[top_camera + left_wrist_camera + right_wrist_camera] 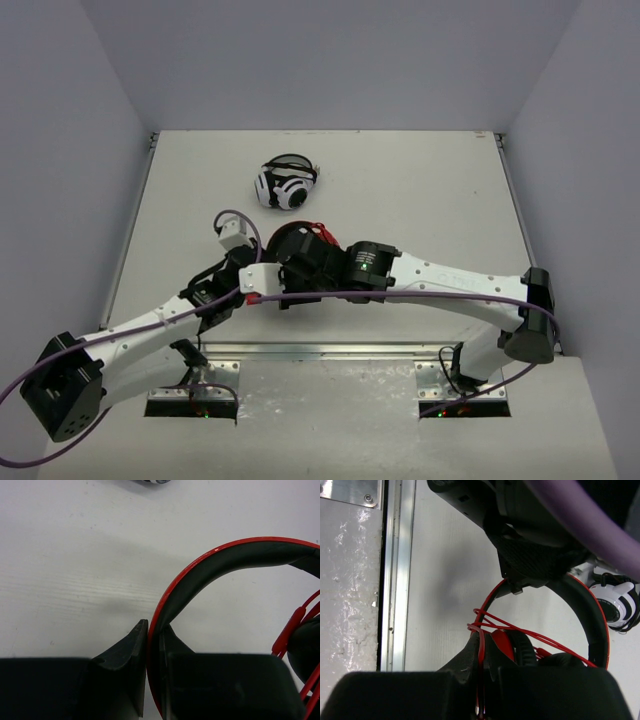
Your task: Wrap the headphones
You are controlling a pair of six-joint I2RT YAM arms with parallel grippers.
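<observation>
Black fingers (125, 652) of the left gripper (152, 630) are closed to a narrow slit on the headband (210, 562) of the red headphones (298, 238), pinching the arch near its middle between them. The band, red outside and black inside, curves up and to the right from the grip. Beside it, at the right edge of the left wrist view, loops of the thin red cord (287, 632) hang against a dark ear cup (307, 647).

The right gripper (481, 639) is likewise pressed together, with a strand of the cord caught at its fingertips and running down the seam between them. Several further strands fan out from that point to the right, crossing in front of a red-and-black ear cup. Behind them in the right wrist view the headband rises as an arch, clamped near its middle by the left gripper.

The red headphones are near the middle of the table (430, 190), between the two wrists, and are largely covered from above by the right arm (450, 280). Whether the ear cups rest on the surface cannot be told. The left arm (140, 335) reaches in from the near left, and a purple cable (440, 297) runs along the right arm. White-and-black headphones (285, 186) sit apart from the red pair, farther from the arm bases. A metal rail (320, 350) borders the table's near edge.
</observation>
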